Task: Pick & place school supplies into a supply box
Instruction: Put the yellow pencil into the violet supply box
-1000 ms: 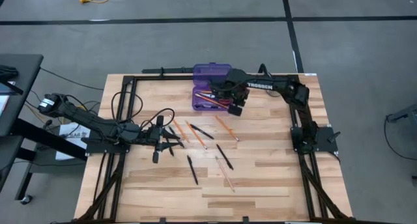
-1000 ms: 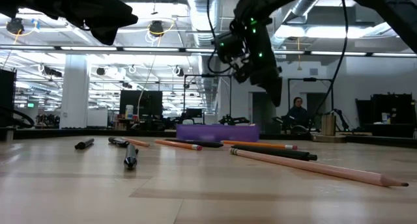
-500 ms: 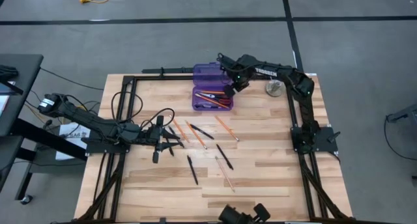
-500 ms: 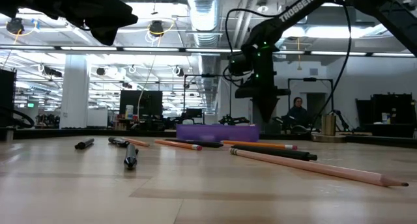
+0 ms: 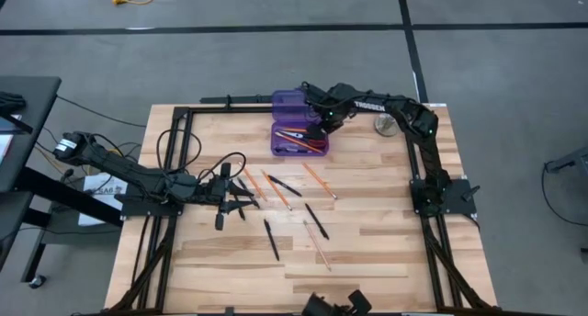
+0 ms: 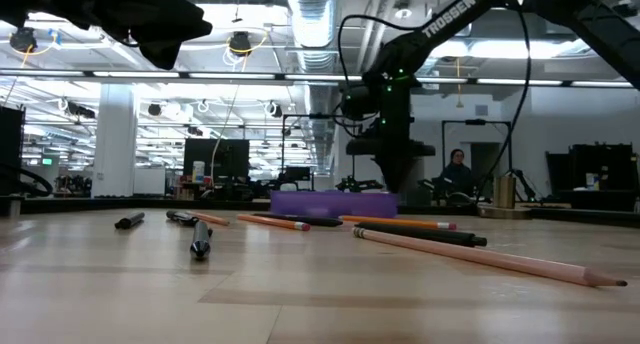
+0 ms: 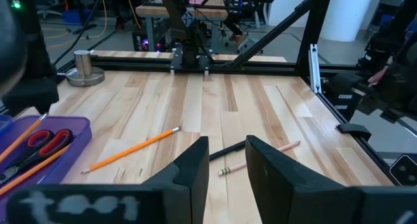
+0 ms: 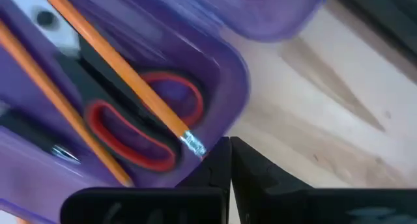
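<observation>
Hovering right jaws together | supply box lengthwise across table | left jaws apart

Inside the purple supply box, the red-handled scissors show their loops, shanks and some silver metal, partly crossed by an orange pencil and cut by the frame edge. From table height, the box's contents stay hidden behind its wall.
</observation>
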